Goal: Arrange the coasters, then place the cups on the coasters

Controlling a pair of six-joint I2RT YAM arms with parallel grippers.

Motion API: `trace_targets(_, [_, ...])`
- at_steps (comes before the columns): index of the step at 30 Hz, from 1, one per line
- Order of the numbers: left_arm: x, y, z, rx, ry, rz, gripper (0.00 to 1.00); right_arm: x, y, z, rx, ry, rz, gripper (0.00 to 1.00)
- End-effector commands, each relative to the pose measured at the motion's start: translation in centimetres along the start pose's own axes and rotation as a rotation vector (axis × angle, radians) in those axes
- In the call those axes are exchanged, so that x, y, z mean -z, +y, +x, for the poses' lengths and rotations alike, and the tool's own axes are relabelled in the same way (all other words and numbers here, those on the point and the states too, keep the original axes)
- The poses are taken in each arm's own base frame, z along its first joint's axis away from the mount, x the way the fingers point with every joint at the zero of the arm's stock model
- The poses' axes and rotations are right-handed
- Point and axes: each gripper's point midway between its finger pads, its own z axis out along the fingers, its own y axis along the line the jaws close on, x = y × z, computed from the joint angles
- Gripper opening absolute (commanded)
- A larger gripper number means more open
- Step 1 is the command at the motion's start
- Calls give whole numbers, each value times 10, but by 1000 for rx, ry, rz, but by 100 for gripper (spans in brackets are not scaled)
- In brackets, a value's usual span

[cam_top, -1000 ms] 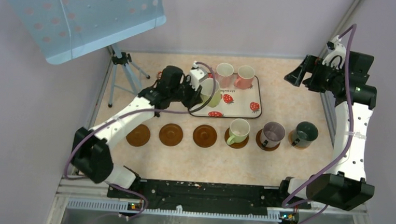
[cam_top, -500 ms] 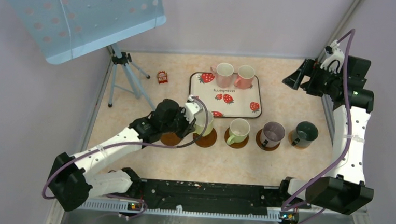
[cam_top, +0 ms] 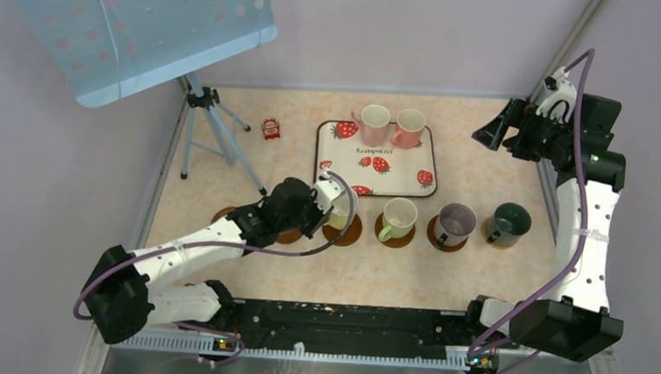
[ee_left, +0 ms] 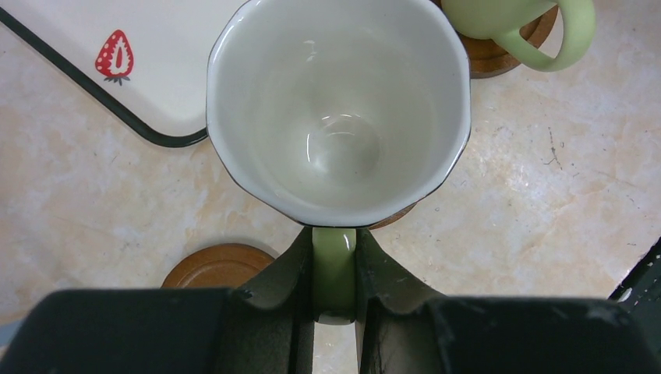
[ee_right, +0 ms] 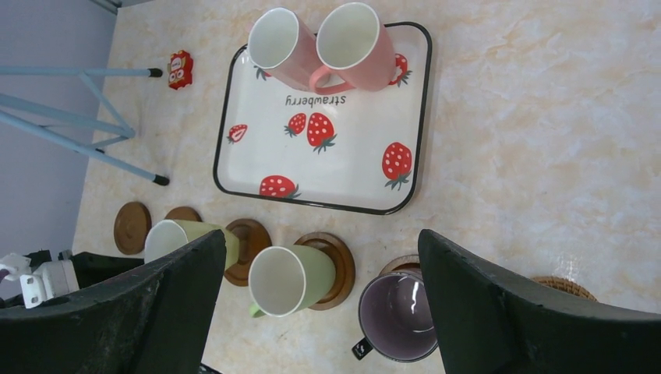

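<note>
Three cups already stand on coasters along the near side of the strawberry tray (ee_right: 355,156): a light green cup (cam_top: 398,217), a purple-grey cup (cam_top: 456,222) and a dark green cup (cam_top: 509,222). The left gripper (ee_left: 334,288) is clamped on the handle of a second green cup (ee_left: 335,109), which is over a coaster (cam_top: 348,231) at the tray's near left corner. I cannot tell if it rests there. One pink cup (cam_top: 374,120) and the other pink cup (cam_top: 409,128) wait on the tray's far edge. Two bare coasters (ee_right: 132,227) lie left of that corner. The right gripper (ee_right: 321,257) hangs spread wide and empty to the right of the tray. The cups are glossy glazed ceramic, and the coasters are flat ringed wood.
</note>
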Motion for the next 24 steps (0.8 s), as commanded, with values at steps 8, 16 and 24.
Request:
trace_targets(8, [-16, -6, -35, 28, -156, 25, 0, 8, 1, -7, 23, -39, 14, 91])
trace_targets(16, [-17, -11, -24, 51, -135, 47, 0, 7, 0, -9, 27, -37, 13, 91])
trace_targets(24, [-24, -8, -17, 50, -122, 31, 4, 5, -1, -10, 29, -32, 9, 91])
